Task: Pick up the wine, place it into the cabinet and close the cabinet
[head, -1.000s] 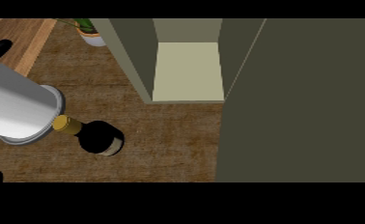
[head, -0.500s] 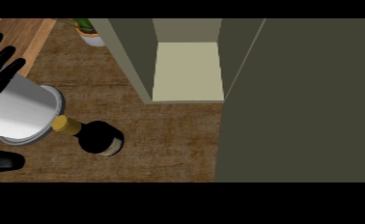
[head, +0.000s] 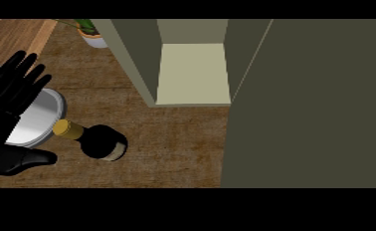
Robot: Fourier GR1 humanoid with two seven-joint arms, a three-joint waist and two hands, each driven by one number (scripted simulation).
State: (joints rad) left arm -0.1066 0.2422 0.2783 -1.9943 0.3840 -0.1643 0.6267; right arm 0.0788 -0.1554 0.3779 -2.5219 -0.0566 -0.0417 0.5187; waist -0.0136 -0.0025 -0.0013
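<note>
Wooden counter (head: pixel 169 140), cabinet (head: pixel 195 75) open ahead. Left hand (head: pixel 21 83) moved further into view since a second ago, fingers (head: pixel 29 65) straight, holding nothing. Wine (head: pixel 99 141) untouched just beside it. Grasp likely next. Right hand unseen.

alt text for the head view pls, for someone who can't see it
A dark wine bottle with a gold top stands on the wooden counter, the left hand open beside it at the left edge. Behind is an open cabinet, its door swung out on the right.
</note>
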